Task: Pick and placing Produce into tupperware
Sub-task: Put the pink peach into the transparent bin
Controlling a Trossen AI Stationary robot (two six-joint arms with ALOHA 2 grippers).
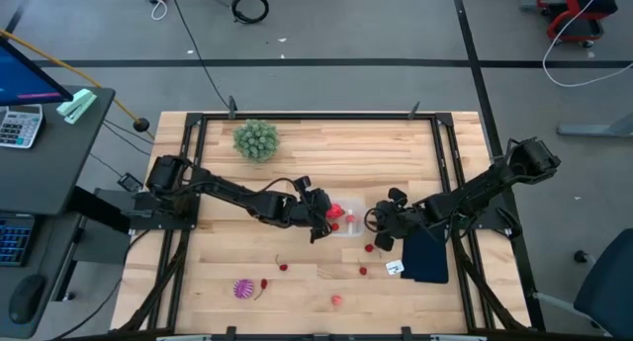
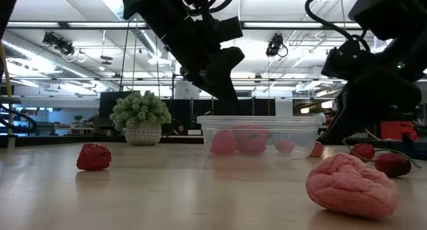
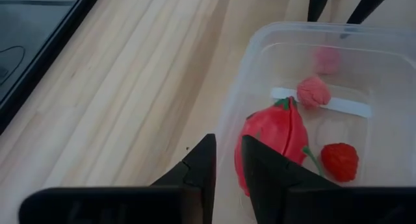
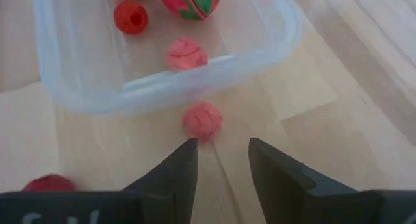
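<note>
The clear tupperware stands mid-table on its base and holds a large red piece, a pink piece and a red berry. My left gripper is at the tub's left wall, nearly shut. My right gripper is open, just right of the tub. A pink berry lies on the table ahead of its fingertips, against the tub's outer wall. Loose on the near table are a spiky purple piece, red pieces and a pink one. My left gripper is just above the tupperware's left wall. Both fingers are above the tub's rim. The fingers come slanting down from the table's left side. The tub stays flat on the table.
A bushy green plant stands at the far left of the table. A dark pad and a white tag lie under my right arm. Black frame rails run along the table's sides. Bare wood lies near and left of the tub.
</note>
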